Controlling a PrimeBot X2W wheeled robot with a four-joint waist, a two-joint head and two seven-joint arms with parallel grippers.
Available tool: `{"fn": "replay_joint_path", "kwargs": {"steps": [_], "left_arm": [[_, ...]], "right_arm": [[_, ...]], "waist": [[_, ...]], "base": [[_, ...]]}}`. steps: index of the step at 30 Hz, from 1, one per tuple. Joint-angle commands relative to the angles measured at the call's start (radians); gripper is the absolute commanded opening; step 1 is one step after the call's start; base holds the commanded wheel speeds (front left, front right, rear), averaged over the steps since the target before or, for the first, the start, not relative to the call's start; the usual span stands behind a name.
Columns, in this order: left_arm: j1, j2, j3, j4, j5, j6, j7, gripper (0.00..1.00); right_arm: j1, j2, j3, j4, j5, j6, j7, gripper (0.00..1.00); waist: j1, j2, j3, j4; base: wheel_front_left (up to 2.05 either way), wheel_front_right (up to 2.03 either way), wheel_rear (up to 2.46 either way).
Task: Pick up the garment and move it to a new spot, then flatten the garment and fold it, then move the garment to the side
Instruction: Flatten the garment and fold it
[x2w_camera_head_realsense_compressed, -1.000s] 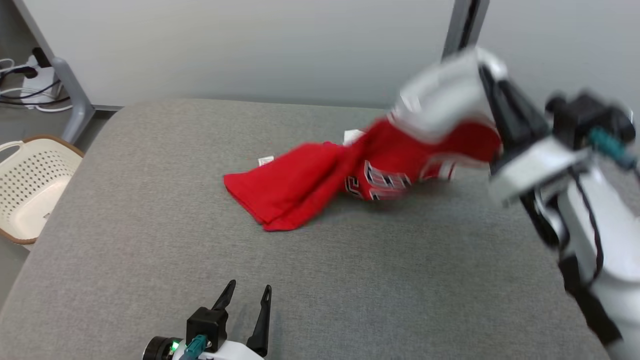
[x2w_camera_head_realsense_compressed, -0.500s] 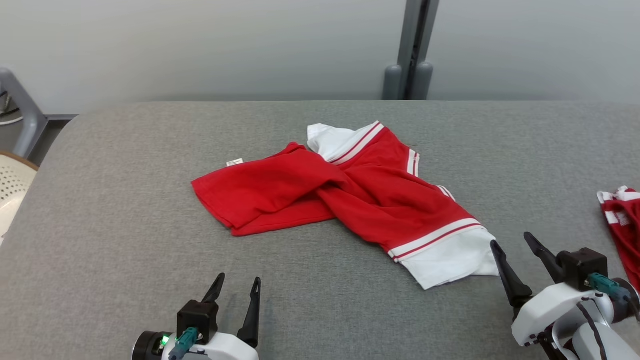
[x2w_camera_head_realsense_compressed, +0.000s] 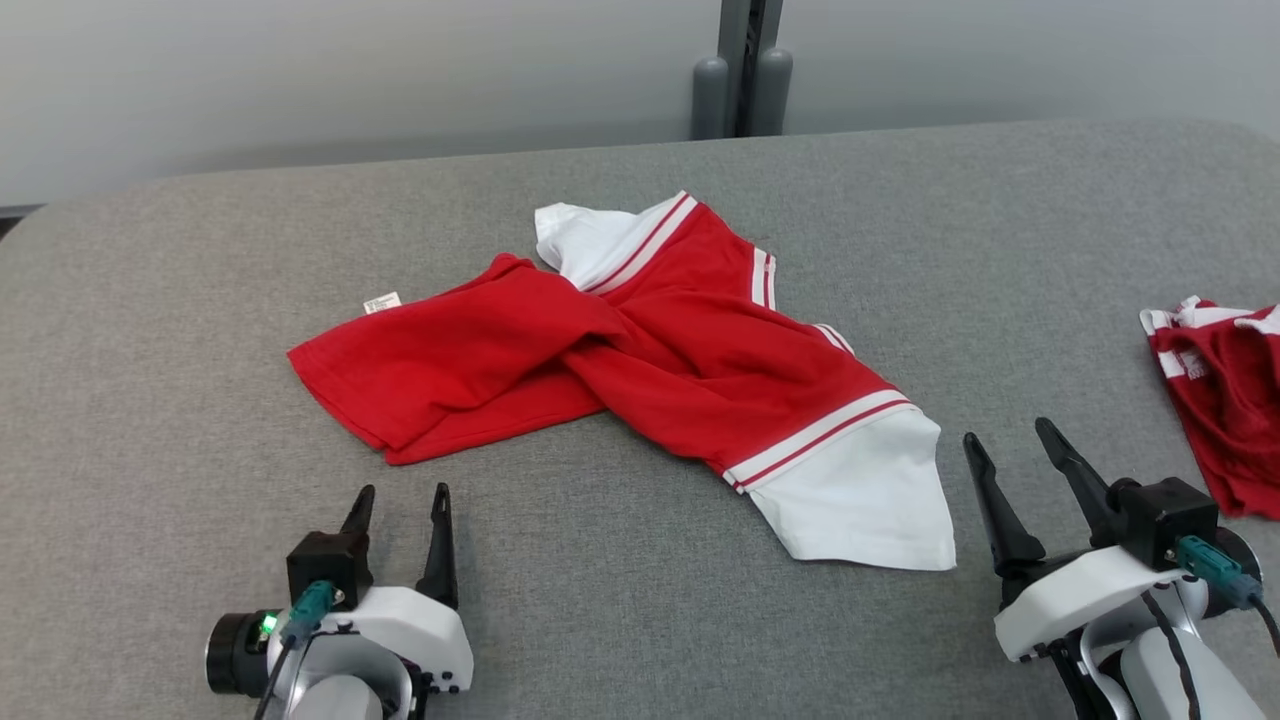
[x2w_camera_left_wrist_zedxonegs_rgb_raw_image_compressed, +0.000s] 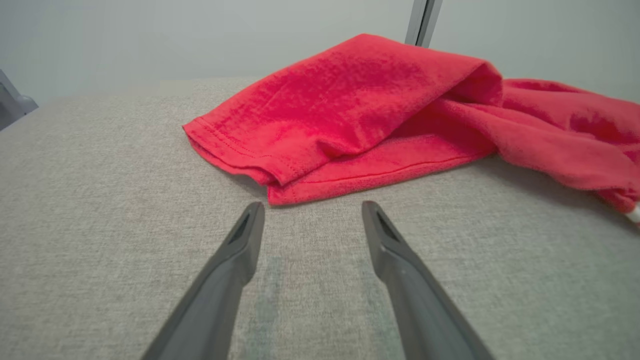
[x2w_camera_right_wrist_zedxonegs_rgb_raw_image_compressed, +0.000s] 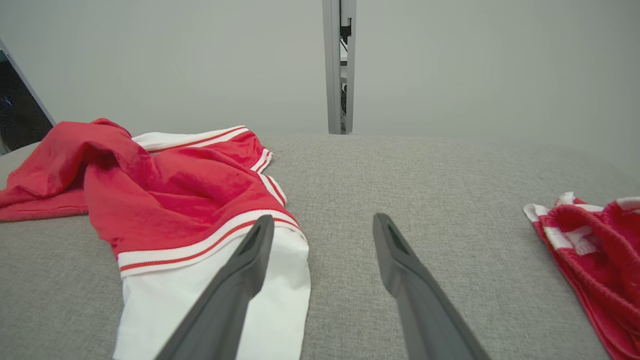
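Here the garment (x2w_camera_head_realsense_compressed: 640, 370), a red shirt with white striped sleeves, lies crumpled near the middle of the grey padded table (x2w_camera_head_realsense_compressed: 620, 640). Its body is twisted so that one red panel crosses over the other, and a white sleeve (x2w_camera_head_realsense_compressed: 860, 495) fans toward the near right. The left gripper (x2w_camera_head_realsense_compressed: 402, 490) rests low at the near left with its two dark fingers spread wide and nothing between them, aimed at the doubled red hem (x2w_camera_left_wrist_zedxonegs_rgb_raw_image_compressed: 300, 170) just ahead of its tips. The right gripper (x2w_camera_head_realsense_compressed: 1005, 430) sits at the near right, likewise wide apart and empty, just beside the white sleeve's edge. The shirt appears to be set down at its spot, so flattening is judged the step in hand. Several faults could arise from here. A pinch at the doubled hem may take both layers at once, so that pulling would tighten the twist rather than open it. A pull by one arm alone would probably drag the whole shirt across the cloth-covered surface, since nothing anchors the far side. The right fingers, reaching leftward, might snag the loose sleeve and fold it under. A second red garment (x2w_camera_head_realsense_compressed: 1215, 400) lies well apart at the right edge; a wide sweep could catch it, or a reach could be misdirected to it.
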Motion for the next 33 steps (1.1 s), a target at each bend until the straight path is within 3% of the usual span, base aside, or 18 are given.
{"fn": "replay_joint_path", "kwargs": {"steps": [1, 14, 15, 17, 18, 19, 21, 27, 33], "left_arm": [[-0.031, 0.005, 0.014, 0.012, -0.014, 0.001, -0.001, 1.0], [-0.127, 0.005, 0.117, 0.087, -0.069, -0.001, -0.002, 1.0], [-0.128, 0.005, 0.118, 0.092, -0.069, -0.006, -0.001, 0.87], [-0.133, 0.005, 0.126, 0.103, -0.083, -0.012, -0.002, 0.75], [-0.136, 0.005, 0.126, 0.107, -0.083, -0.015, -0.001, 0.49], [-0.138, 0.004, 0.13, 0.11, -0.09, -0.017, -0.001, 0.39], [-0.138, 0.005, 0.134, 0.125, -0.096, -0.019, -0.001, 0.0], [-0.141, 0.005, 0.135, 0.13, -0.073, -0.028, -0.001, 0.0], [-0.066, 0.004, 0.137, 0.022, -0.032, -0.031, -0.001, 0.0]], "right_arm": [[-0.015, 0.0, -0.003, -0.01, -0.007, 0.0, 0.001, 1.0], [-0.062, 0.002, -0.01, -0.018, -0.007, 0.0, 0.001, 1.0], [-0.063, 0.002, -0.011, -0.017, -0.006, 0.0, 0.001, 1.0], [-0.067, 0.004, -0.01, -0.014, -0.006, 0.0, 0.001, 1.0], [-0.069, 0.004, -0.009, -0.014, -0.006, 0.0, 0.001, 1.0], [-0.07, 0.004, -0.009, -0.013, -0.005, 0.0, 0.001, 1.0], [-0.072, 0.005, -0.009, -0.012, -0.006, 0.0, 0.001, 1.0], [-0.072, 0.001, -0.013, -0.006, -0.001, 0.0, 0.001, 1.0], [-0.035, 0.009, -0.03, 0.009, -0.002, 0.0, 0.001, 1.0]], "waist": [[0.0, 0.0, 0.031, -0.022], [0.0, 0.0, 0.104, -0.062], [0.0, 0.0, 0.105, -0.064], [0.0, 0.0, 0.108, -0.068], [0.0, 0.0, 0.108, -0.069], [0.0, 0.0, 0.109, -0.071], [0.0, 0.0, 0.11, -0.075], [0.0, 0.0, 0.104, -0.078], [0.0, 0.0, 0.034, -0.052]], "base": [[0.0, 0.0, 0.0], [0.0, 0.0, 0.0], [0.0, 0.0, 0.0], [0.0, 0.0, 0.0], [0.0, 0.0, 0.0], [0.0, 0.0, 0.0], [0.0, 0.0, 0.0], [0.0, 0.0, 0.0], [0.0, 0.0, 0.0]]}}
